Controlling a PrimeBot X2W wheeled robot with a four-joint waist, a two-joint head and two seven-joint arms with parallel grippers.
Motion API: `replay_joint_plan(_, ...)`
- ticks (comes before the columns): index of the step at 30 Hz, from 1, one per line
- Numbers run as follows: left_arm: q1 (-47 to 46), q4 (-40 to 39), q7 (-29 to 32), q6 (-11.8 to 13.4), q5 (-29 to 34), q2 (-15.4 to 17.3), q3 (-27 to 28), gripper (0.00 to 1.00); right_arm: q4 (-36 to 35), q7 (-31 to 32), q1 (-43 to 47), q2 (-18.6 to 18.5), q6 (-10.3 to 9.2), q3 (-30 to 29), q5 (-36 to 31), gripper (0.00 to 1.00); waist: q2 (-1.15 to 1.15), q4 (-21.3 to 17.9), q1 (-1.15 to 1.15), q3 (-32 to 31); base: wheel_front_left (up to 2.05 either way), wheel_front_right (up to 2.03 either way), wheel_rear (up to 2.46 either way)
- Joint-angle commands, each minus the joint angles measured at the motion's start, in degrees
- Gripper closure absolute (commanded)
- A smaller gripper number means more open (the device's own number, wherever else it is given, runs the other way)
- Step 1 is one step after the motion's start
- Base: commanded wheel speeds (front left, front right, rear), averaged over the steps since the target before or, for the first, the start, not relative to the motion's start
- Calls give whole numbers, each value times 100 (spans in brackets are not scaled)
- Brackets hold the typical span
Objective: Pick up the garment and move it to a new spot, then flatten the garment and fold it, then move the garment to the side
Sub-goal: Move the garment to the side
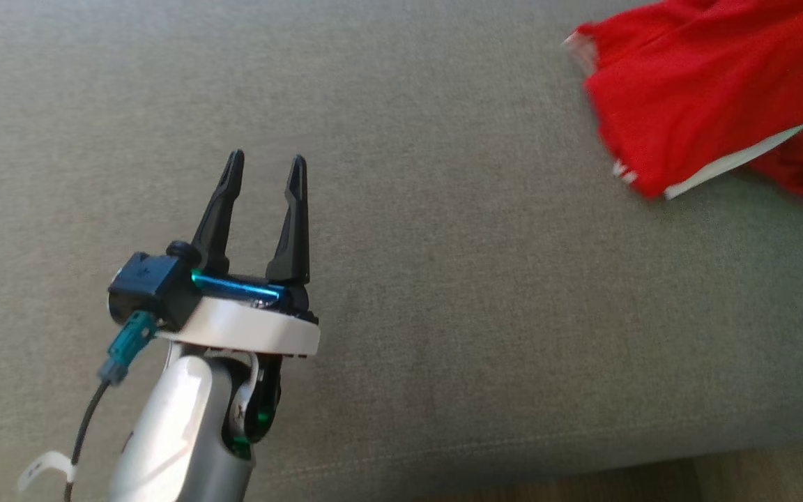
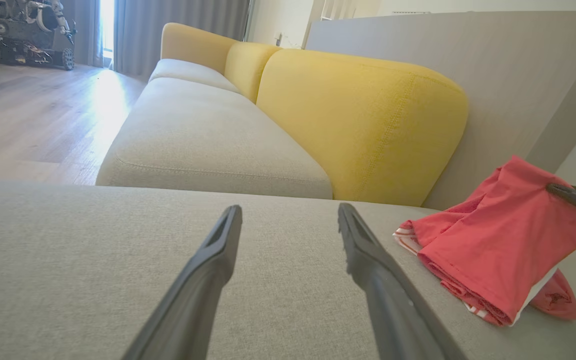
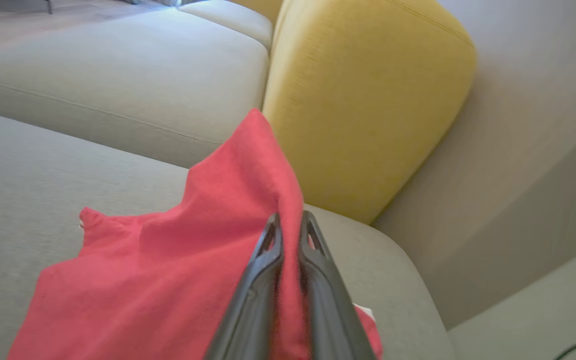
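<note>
Last step in hand: moving the folded garment to the side. My right claw (image 3: 291, 220) is pressed together on a fold of the red garment (image 3: 168, 280), holding it up in a peak. The rest of the cloth lies folded in layers on the grey cushion (image 1: 443, 279), at its far right end near the yellow backrest (image 3: 368, 100). Hem or sleeve in the pinch, I can't tell; the pinch is outside the head view. My left claw (image 1: 267, 159) is spread wide, holds nothing, and hovers over bare cushion well apart from the garment. The garment is already folded.

Next, as I judge it: set it down at the right side without bunching and let go. Then the left claw has no need to spread it. Risk: a thin pinch may slip under drag.
</note>
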Motion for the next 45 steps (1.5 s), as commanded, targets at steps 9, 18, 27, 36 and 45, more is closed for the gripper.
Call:
replay_joint_plan(9,-389,-121,-33,-41,4,18,-27,0,934,141,-414,-214,-4,-1031,-540,100,0,-188,-1,280,0,0,0)
replay_joint_plan(18,-425,-104,-33,-82,54,18,-63,0,1478,245,-556,65,-4,-1624,-1004,100,0,-305,-1,394,0,0,0)
replay_joint_plan(27,-465,-67,-33,-116,50,18,-106,0,1747,323,-671,172,-4,-1797,-1128,0,0,-295,-1,473,0,0,0)
replay_joint_plan(36,-329,-59,-33,-88,-139,18,-99,0,1419,10,-546,401,-4,-1722,-1289,0,0,-55,-1,-84,0,0,0)
replay_joint_plan(45,30,-119,-33,58,-96,18,58,0,475,-209,44,896,-4,-1102,-1010,0,0,331,-1,-799,0,0,0)
